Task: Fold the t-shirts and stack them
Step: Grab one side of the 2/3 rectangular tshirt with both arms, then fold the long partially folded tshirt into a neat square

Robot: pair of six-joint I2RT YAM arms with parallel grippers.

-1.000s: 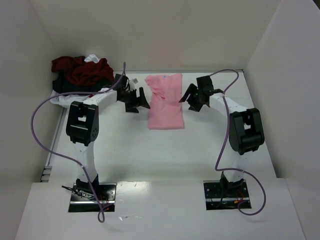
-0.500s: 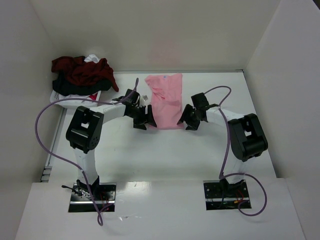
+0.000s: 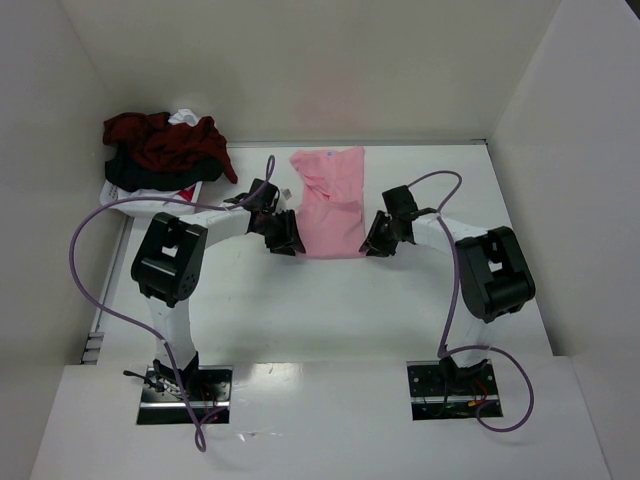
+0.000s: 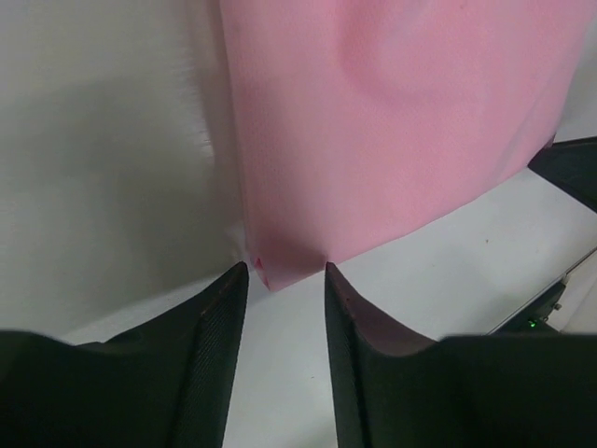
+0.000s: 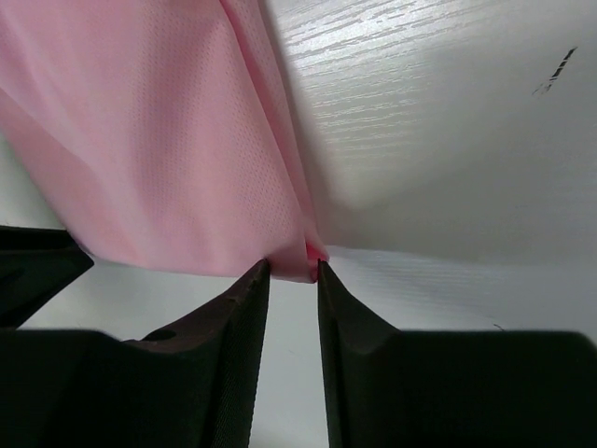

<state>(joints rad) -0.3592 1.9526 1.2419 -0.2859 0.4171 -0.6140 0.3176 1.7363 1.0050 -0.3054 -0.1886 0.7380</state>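
The light pink t-shirt (image 3: 330,205) lies folded into a long strip in the middle of the table. My left gripper (image 3: 289,243) is at its near left corner. In the left wrist view the jaws stand narrowly open, and the pink corner (image 4: 280,266) lies flat between my left gripper's (image 4: 286,268) tips. My right gripper (image 3: 369,246) is at the near right corner. In the right wrist view my right gripper (image 5: 294,267) is closing on the bunched pink corner (image 5: 297,263). Dark red, black and white shirts (image 3: 160,145) are piled at the far left.
The pile of shirts rests on a small white basket (image 3: 125,196) against the left wall. White walls close the table on the left, back and right. Purple cables (image 3: 90,225) loop beside both arms.
Both grippers have come down from beside the shirt's middle to its near corners, and their jaws have narrowed from wide open. The pink shirt has stayed in place.
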